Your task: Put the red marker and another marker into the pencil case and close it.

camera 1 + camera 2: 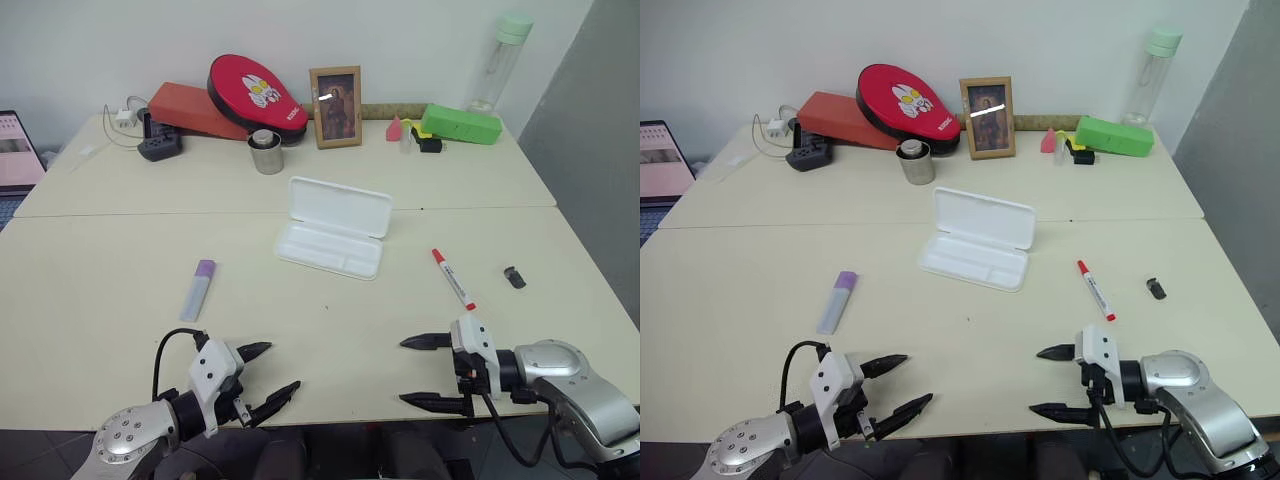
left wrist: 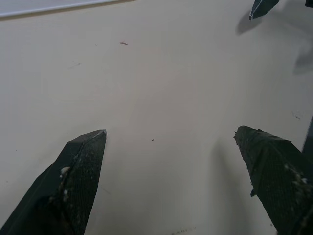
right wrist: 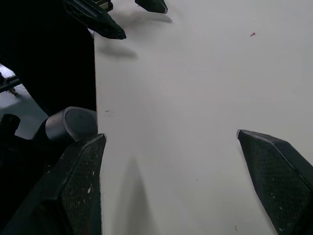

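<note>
Both jaws wide, empty | markers: one red marker [image 1: 452, 278], one purple [image 1: 198, 289]

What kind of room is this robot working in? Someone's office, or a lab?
Probably an office or study room, not a workshop: pale desks pushed together against a plain wall, a laptop at one edge, a power strip with a charger, a framed picture and a water bottle.
</note>
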{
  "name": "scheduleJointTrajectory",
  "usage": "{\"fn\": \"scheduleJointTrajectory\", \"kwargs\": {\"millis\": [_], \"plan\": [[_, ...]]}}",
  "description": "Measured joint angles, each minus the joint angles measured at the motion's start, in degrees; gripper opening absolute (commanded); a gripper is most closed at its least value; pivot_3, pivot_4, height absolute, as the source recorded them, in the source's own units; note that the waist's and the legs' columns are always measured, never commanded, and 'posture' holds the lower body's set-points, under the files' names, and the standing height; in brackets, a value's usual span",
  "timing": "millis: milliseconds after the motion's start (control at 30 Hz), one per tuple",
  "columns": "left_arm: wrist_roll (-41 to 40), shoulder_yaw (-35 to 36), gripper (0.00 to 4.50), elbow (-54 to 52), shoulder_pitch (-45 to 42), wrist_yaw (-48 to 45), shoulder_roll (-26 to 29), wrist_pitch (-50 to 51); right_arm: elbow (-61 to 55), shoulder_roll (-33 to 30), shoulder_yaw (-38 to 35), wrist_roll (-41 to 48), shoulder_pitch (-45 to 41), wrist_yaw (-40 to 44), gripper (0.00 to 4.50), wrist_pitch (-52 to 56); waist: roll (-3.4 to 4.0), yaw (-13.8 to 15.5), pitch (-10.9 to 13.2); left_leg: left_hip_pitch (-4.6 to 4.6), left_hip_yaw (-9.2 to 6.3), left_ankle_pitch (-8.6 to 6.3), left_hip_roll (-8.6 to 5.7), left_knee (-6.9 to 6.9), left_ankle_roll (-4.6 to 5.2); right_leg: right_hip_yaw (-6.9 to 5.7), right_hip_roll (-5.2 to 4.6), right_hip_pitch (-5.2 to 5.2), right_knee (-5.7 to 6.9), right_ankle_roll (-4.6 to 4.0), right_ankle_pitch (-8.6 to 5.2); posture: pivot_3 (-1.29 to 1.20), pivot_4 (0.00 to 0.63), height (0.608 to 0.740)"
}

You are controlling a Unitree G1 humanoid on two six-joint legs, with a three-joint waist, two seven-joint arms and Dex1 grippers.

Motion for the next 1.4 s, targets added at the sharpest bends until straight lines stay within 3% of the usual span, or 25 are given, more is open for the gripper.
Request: {"fn": "scheduleJointTrajectory", "kwargs": {"millis": [1033,1167,1400], "plan": [[-0.06,-0.02,4.48,-1.37,-1.05,-1.10,0.22,1.21,-1.96,-2.02,0.51,1.92,1.12,1.39,4.50,2.98,0.00,0.01,0.00,0.00,0.01,-0.01,0.00,0.01,0.00,-0.01,0.00,0.00,0.00,0.01,-0.01,0.00,0.150,0.740],[-2.03,0.48,4.48,-1.39,-3.63,0.19,-2.00,1.92,-2.16,-1.59,-0.42,4.35,-2.70,-0.79,4.50,8.39,0.00,-0.05,0.00,0.02,-0.01,0.00,0.02,0.02,0.01,-0.01,0.00,0.00,0.02,0.00,0.00,0.00,0.150,0.740],[-7.88,4.65,4.48,-2.01,-17.49,8.96,-9.34,3.70,1.43,7.12,-1.67,3.41,-24.12,-12.43,4.50,14.79,-0.03,-0.04,0.00,0.00,0.06,0.00,0.16,0.07,0.00,-0.01,0.24,0.00,0.03,-0.26,0.16,0.00,0.150,0.740]]}}
